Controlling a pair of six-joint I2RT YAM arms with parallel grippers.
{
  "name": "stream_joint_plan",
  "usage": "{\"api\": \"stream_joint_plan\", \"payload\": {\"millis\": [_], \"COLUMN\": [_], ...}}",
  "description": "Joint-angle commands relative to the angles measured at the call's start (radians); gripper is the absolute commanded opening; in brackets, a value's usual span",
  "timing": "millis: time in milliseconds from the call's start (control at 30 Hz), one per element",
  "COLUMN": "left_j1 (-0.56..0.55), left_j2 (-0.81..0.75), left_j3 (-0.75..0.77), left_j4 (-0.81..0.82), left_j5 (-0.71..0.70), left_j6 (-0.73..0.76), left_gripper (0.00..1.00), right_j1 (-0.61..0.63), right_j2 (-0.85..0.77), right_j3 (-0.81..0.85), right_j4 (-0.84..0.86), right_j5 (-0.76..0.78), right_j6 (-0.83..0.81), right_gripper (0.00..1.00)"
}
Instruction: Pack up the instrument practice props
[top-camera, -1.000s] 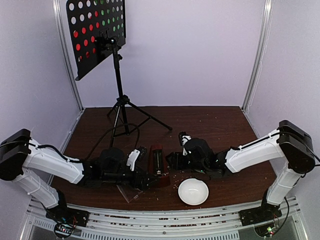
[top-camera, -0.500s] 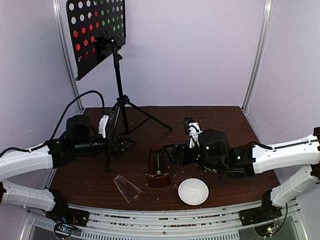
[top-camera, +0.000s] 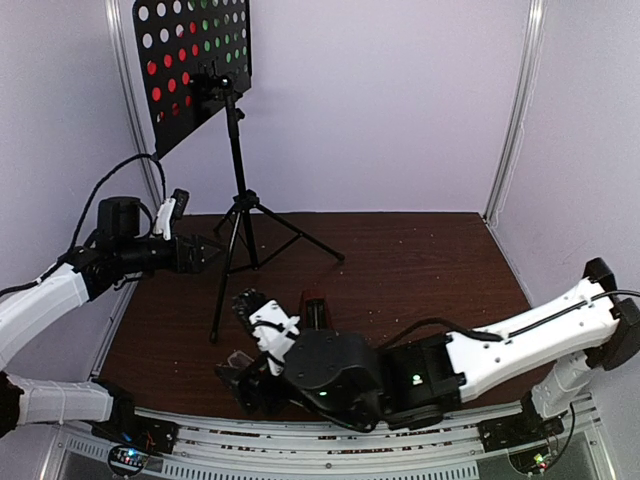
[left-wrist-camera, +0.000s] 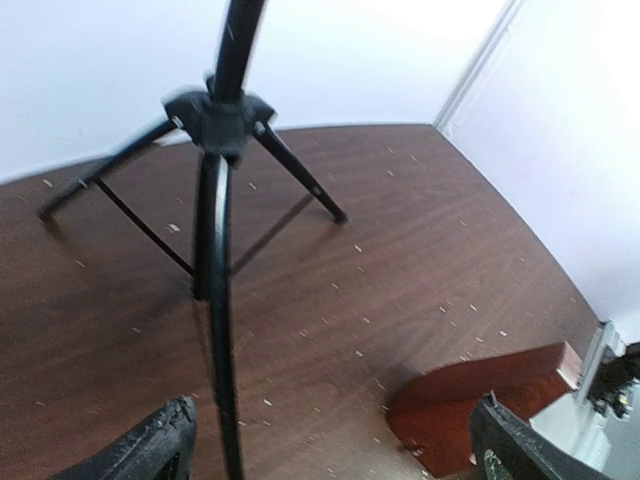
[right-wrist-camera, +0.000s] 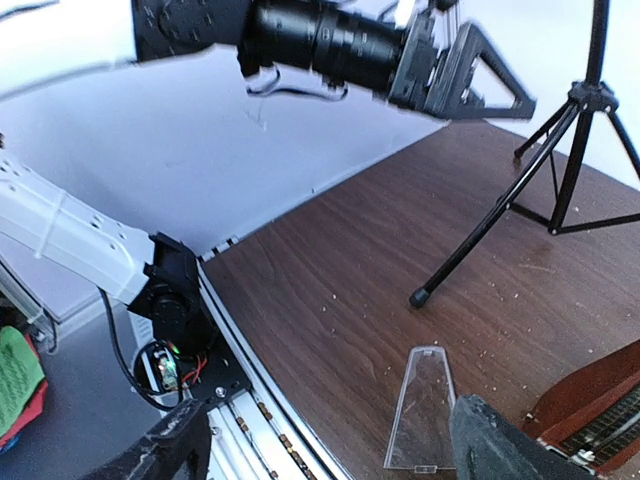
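At the near edge the right claw (right-wrist-camera: 325, 430) hangs wide open and empty over the clear cover (right-wrist-camera: 420, 408), which lies flat on the table (right-wrist-camera: 330, 270) near the metronome (top-camera: 313, 303). Farther back on the left, the left claw (left-wrist-camera: 333, 435) is also spread wide, holding nothing, and faces the stand (top-camera: 237, 150). The stand is upright at the rear left, with red and green sheets (top-camera: 175, 60) showing through its holes.

Dark wooden table (top-camera: 420, 260) carries tripod music stand (top-camera: 237, 150), metronome (top-camera: 315, 305), clear cover (right-wrist-camera: 420, 405)
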Motion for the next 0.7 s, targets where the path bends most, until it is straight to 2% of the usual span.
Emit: {"api": "stream_joint_plan", "payload": {"millis": [0,100,267,667], "left_j1": [0.005,0.005,0.006,0.006], "left_j2": [-0.052,-0.082,-0.128,-0.165], "left_j3": [0.031,0.012,-0.022,-0.043], "left_j4": [-0.003,0.007,0.018,0.016], "left_j5": [-0.200,-0.278,-0.328,-0.351], "left_j6": [0.125,0.154,0.171,0.178], "left_gripper": [0.98,0.98,0.98,0.98], "right_j1": [-0.017,-0.048,-0.105,-0.231], "right_j2": [0.224,0.358,0.501,0.682], "right_j3": [0.211,0.368,0.549,0.721], "right_j4": [-0.247,-0.396,-0.539,-0.665], "right_j5": [-0.012,-0.092,-0.156,-0.250], "right_j6": [0.081,0.130,0.171,0.227], "right_gripper": [0.85,0.85,0.85,0.85]}}
